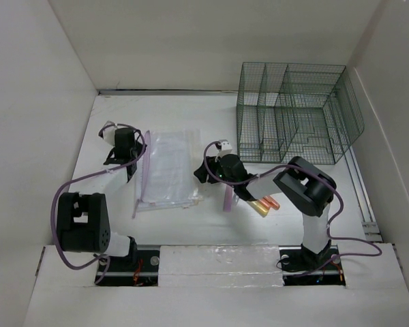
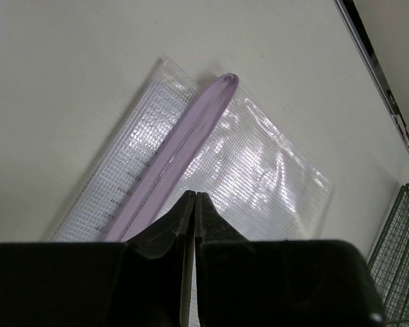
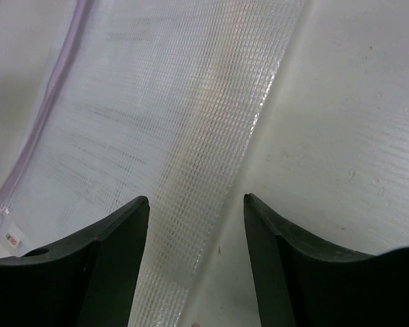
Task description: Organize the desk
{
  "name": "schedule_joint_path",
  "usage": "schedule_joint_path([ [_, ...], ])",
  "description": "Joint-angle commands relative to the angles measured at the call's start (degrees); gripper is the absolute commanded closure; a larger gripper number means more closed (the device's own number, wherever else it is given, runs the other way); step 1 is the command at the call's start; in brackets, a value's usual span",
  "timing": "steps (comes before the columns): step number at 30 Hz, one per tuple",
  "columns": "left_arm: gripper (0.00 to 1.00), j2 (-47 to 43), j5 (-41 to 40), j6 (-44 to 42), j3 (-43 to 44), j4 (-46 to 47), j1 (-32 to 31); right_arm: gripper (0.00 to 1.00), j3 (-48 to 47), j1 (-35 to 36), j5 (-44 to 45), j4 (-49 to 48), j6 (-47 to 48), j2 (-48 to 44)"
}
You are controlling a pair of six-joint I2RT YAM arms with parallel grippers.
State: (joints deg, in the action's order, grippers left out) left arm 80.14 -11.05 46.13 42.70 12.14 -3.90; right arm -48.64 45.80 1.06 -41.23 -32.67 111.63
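On the white desk (image 1: 184, 235) lies a clear mesh pouch (image 1: 169, 163) with a purple zipper (image 2: 191, 129) along its left edge. My left gripper (image 1: 138, 155) hangs over that zipper edge. Its jaws are shut (image 2: 194, 196), and nothing shows between the tips. My right gripper (image 1: 200, 174) is at the pouch's right edge. It is open (image 3: 196, 201), with the pouch's mesh border (image 3: 211, 204) and bare desk showing between its fingers. The pouch (image 3: 157, 102) fills most of the right wrist view.
A dark green wire-mesh organizer (image 1: 293, 112) stands at the back right. Under the right arm lie a purple flat strip (image 1: 228, 199) and two orange-gold cylinders (image 1: 266, 204). White walls bound the desk on three sides.
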Motion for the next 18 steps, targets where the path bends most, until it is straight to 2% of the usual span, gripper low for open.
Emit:
schedule_joint_path([
  [1,1.0,1.0,-1.4,2.4,-0.9,0.7,-0.1,0.36,-1.2,0.0,-0.6,-3.2,-1.3,2.2],
  [6,1.0,3.9,2.3,3.2,-4.5,3.3,4.6,0.39,-0.8,0.0,-4.0,-6.2,-3.4,4.2],
  [12,1.0,5.7,4.6,2.3,-6.4,5.6,4.6,0.52,0.1,0.5,-2.9,-8.6,-3.6,3.9],
  [17,1.0,6.1,6.2,1.5,-7.1,7.0,4.6,0.76,0.5,1.0,-1.7,-9.8,-3.6,3.2],
  [18,1.0,6.0,6.3,1.4,-7.5,7.4,4.6,0.84,0.6,1.0,-1.4,-9.8,-3.6,3.1],
])
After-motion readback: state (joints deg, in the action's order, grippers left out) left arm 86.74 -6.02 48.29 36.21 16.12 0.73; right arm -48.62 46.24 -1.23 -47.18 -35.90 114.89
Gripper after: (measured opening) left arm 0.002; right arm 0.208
